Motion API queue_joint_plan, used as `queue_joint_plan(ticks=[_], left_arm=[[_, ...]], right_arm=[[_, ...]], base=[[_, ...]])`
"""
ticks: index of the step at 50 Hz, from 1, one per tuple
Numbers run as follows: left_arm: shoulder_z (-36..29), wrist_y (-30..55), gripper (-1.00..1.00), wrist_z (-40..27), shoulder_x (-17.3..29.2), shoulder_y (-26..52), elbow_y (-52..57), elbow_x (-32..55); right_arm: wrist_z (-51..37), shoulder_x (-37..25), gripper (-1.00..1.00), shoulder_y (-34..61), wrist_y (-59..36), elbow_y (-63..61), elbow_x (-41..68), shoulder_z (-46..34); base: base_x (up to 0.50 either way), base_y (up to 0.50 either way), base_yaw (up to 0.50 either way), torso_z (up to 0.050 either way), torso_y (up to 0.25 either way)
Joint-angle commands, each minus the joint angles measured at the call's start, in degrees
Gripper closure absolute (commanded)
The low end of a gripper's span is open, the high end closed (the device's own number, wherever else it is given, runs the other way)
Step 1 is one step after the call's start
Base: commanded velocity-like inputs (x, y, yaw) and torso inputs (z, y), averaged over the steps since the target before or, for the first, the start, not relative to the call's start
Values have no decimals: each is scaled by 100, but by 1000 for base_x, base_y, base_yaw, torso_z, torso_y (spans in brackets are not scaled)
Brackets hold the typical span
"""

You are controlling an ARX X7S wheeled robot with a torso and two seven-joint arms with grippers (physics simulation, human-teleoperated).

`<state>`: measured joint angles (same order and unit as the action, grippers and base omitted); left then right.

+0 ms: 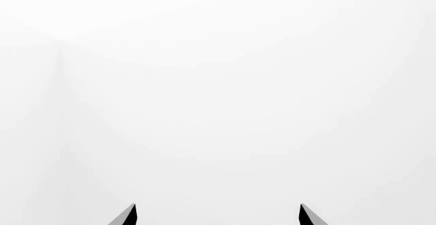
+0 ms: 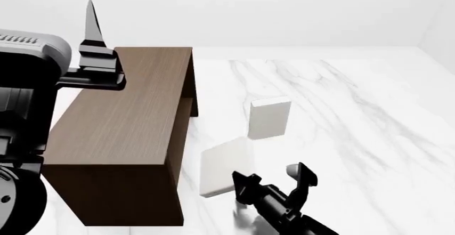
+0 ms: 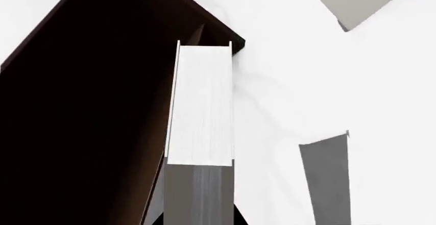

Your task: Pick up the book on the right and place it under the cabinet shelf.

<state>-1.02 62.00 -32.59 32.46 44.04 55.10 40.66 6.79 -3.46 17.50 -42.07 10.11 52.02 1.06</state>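
The right gripper (image 2: 274,179) is closed on the nearer book (image 2: 226,165); the book is gripped. The book (image 2: 270,119) on the right is held, apparently upright, beside the cabinet (image 2: 128,139). Placing remains.

I'm seeing the dark brown cabinet (image 2: 124,139) lying long on the marble bench (image 2: 355,118), with two pale books just to its right. My right claw (image 2: 276,180) is touching the nearer book (image 2: 226,165), while the farther book (image 2: 269,119) is standing apart behind it, and my left claw (image 2: 92,32) is hanging above the cabinet's far end.
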Motion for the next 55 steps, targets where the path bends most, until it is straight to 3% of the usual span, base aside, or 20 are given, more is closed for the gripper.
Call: queue_joint_plan(ticks=[1, 18, 29, 35, 47, 55], left_arm=[[-41, -54, -100, -44, 27, -26, -5, 18], [9, -37, -100, -98, 99, 7, 17, 161], [0, -7, -100, -140, 132, 85, 27, 264], [-4, -44, -100, -153, 161, 56, 39, 283], [33, -107, -100, -188, 217, -1, 87, 369], [56, -133, -100, -223, 268, -15, 109, 426]], right_arm=[[344, 195, 100, 218, 432, 590, 257, -184], [722, 299, 100, 680, 1574, 2074, 164, -884], [1079, 334, 100, 1354, 2950, 3819, 665, -1984], [1379, 343, 100, 1877, 3955, 5028, 1925, -3401], [1271, 345, 100, 2340, 5786, 5844, 5361, -7405], [1251, 345, 100, 2441, 6147, 5893, 6724, -8844]], base=[[0, 0, 0, 0, 0], [0, 0, 0, 0, 1], [0, 0, 0, 0, 1], [0, 0, 1, 0, 0], [1, 0, 5, 0, 0], [4, 0, 5, 0, 0]])
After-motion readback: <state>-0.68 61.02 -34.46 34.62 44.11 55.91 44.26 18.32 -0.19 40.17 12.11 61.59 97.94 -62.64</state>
